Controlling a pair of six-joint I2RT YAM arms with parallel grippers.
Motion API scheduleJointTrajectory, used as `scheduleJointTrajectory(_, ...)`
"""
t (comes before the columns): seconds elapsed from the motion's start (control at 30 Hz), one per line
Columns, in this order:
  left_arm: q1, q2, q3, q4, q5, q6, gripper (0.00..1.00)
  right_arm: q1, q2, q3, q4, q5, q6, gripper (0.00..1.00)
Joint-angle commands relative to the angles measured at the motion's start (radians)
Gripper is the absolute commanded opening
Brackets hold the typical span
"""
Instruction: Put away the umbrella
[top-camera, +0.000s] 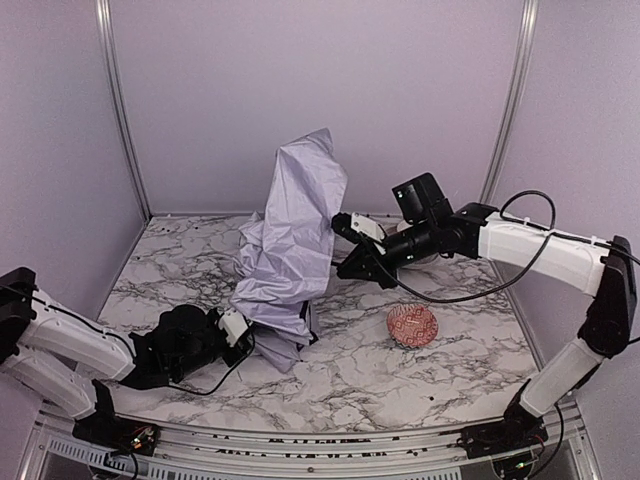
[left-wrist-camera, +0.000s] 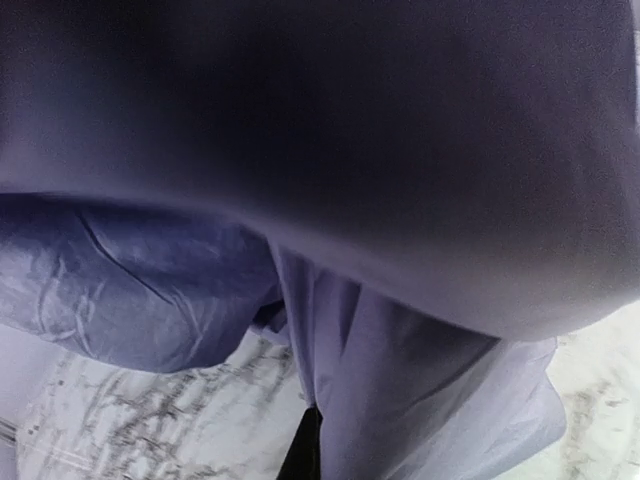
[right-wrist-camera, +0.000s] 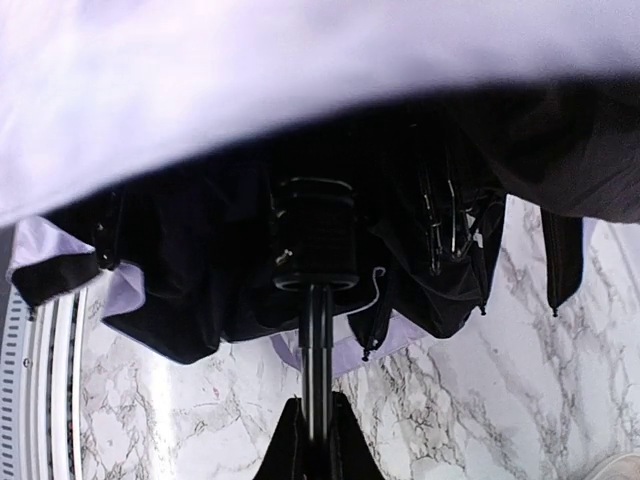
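Right, from the top camera you've got the umbrella (top-camera: 295, 230) held up in a crumpled bundle over the middle of the marble worktop (top-camera: 450, 375), lavender cloth hanging down. Your left claw (top-camera: 243, 338) sits low at the near-left foot of the bundle, touching the cloth. Your right claw (top-camera: 345, 250) reaches in from the right, higher up, its tips closed on the shaft at the side of the folds. A red patterned bowl (top-camera: 412, 325) rests on the worktop to the right of the umbrella, apart from it and below your right arm. Over to the left wrist: the canopy (left-wrist-camera: 400, 150) fills nearly everything, blurred and very close. One fold runs straight down into the dark fingertips (left-wrist-camera: 303, 450) at the bottom edge; that claw is clenched on the cloth. Now the right wrist: you're looking up under the black lining, ribs (right-wrist-camera: 445, 230) hanging on the right. The thin grey shaft (right-wrist-camera: 317, 340) comes down the centre, and your right claw is clamped tight on it at the bottom edge.
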Motion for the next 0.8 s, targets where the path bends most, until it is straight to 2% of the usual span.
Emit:
scheduleJointTrajectory(0.0,0.087,0.169,0.117,0.444,-0.065,0.269,0.00,-0.014,-0.102,0.088,-0.034,-0.007,-0.020,0.00)
scheduleJointTrajectory(0.07,0.102,0.278,0.223,0.504,-0.055,0.343,0.00,-0.014,-0.124,0.103,-0.020,0.039,-0.024,0.00)
scheduleJointTrajectory(0.2,0.148,0.475,0.347,0.773,-0.037,0.388,0.00,-0.020,-0.133,0.112,-0.007,0.118,-0.047,0.00)
scheduleJointTrajectory(0.27,0.168,0.517,0.385,0.773,-0.001,0.372,0.00,-0.031,-0.115,0.110,0.005,0.122,-0.046,0.00)
scheduleJointTrajectory(0.3,0.171,0.533,0.408,0.739,0.024,0.360,0.04,-0.036,-0.104,0.106,0.017,0.129,-0.046,0.00)
scheduleJointTrajectory(0.4,0.174,0.583,0.406,0.697,0.060,0.309,0.21,-0.040,-0.062,0.059,0.066,0.165,-0.053,0.00)
scheduleJointTrajectory(0.5,0.172,0.600,0.314,0.692,0.039,0.283,0.67,-0.042,-0.009,0.001,0.108,0.161,-0.058,0.00)
scheduleJointTrajectory(0.53,0.167,0.592,0.279,0.686,0.029,0.285,0.79,-0.042,0.009,-0.016,0.119,0.154,-0.058,0.00)
scheduleJointTrajectory(0.57,0.156,0.578,0.234,0.681,0.007,0.290,0.87,-0.042,0.027,-0.033,0.127,0.148,-0.058,0.00)
scheduleJointTrajectory(0.67,0.095,0.497,0.106,0.604,-0.079,0.311,0.98,-0.042,0.076,-0.052,0.137,0.151,-0.058,0.00)
scheduleJointTrajectory(0.77,0.004,0.423,0.044,0.443,-0.173,0.300,0.99,-0.040,0.111,-0.058,0.134,0.173,-0.064,0.00)
